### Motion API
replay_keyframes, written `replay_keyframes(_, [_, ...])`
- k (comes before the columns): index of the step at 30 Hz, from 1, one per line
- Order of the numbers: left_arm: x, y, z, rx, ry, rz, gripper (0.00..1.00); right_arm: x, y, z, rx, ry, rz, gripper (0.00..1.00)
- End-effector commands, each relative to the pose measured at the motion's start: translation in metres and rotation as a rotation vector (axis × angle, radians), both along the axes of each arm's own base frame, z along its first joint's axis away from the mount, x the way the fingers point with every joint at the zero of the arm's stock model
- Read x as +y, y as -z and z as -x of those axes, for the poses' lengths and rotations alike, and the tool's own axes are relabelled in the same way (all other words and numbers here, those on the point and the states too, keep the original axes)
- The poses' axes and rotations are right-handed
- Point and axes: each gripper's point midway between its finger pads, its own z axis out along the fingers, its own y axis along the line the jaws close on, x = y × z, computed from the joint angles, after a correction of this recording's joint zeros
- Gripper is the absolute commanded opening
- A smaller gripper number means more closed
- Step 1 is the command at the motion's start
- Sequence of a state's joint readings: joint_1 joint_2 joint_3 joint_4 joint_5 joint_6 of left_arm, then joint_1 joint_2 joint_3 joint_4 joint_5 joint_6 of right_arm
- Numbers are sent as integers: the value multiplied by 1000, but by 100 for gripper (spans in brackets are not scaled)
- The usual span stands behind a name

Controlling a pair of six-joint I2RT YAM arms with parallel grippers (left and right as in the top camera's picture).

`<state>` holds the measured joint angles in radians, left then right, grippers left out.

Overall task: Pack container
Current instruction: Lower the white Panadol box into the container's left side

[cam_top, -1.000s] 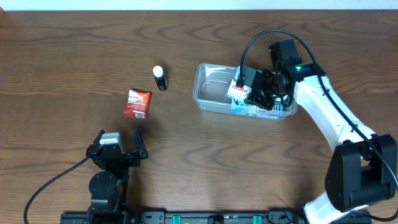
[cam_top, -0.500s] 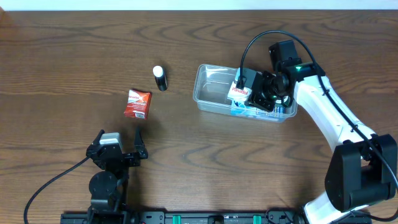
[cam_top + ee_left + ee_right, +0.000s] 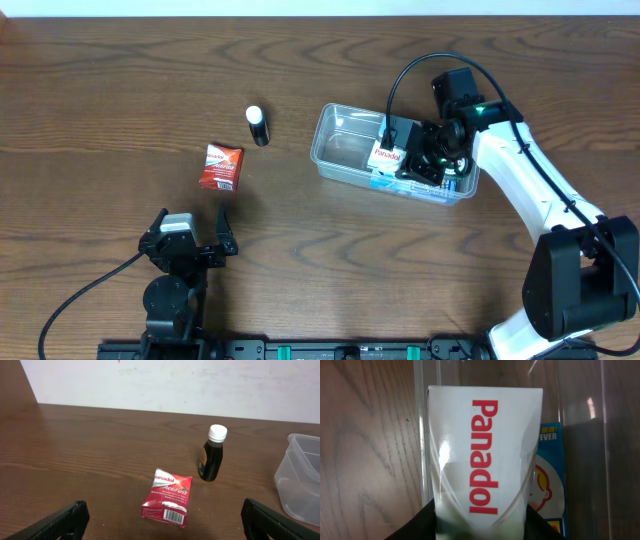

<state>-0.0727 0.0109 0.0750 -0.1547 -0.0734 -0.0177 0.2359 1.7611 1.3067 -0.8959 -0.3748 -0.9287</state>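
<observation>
The clear plastic container [image 3: 334, 150] stands right of centre, and its wall [image 3: 420, 420] runs down the right wrist view. My right gripper [image 3: 402, 157] is shut on a white Panadol box [image 3: 386, 157], held inside the container's right half. The dark fingers [image 3: 415, 525] clamp the box [image 3: 485, 450] at both lower sides. Under it lies a blue box [image 3: 551, 480]. A red Panadol packet [image 3: 220, 166] and a small dark bottle [image 3: 258, 126] with a white cap sit on the table to the left. My left gripper [image 3: 192, 218] stands open near the front edge, short of the packet [image 3: 166, 497].
In the left wrist view the bottle [image 3: 212, 453] stands upright behind the packet, with the container's corner [image 3: 300, 477] at the far right. A black cable [image 3: 400, 75] loops over the right arm above the container. Dark wood table [image 3: 120, 90] all round.
My right gripper has carried the white box a little down and toward the container's near wall. The left arm, packet and bottle have not moved.
</observation>
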Motion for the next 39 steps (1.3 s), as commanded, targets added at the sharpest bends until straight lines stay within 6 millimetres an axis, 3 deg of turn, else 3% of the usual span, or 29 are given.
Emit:
replay_keyframes(1, [-1, 8, 1, 28, 11, -17, 98, 7, -2, 3, 9, -34, -28, 39])
replay_keyframes(12, [-1, 8, 1, 28, 11, -17, 98, 8, -2, 9, 31, -51, -35, 43])
replay_keyframes(22, [-1, 8, 1, 28, 11, -16, 98, -22, 9, 7, 21, -14, 139, 37])
replay_keyframes(31, [-1, 8, 1, 28, 11, -16, 98, -29, 12, 9, 40, 8, 151, 36])
replay_keyframes(34, [-1, 8, 1, 28, 11, -17, 98, -31, 14, 12, 53, 10, 154, 39])
replay_keyframes(39, [-1, 8, 1, 28, 11, -17, 98, -31, 16, 15, 61, 9, 155, 53])
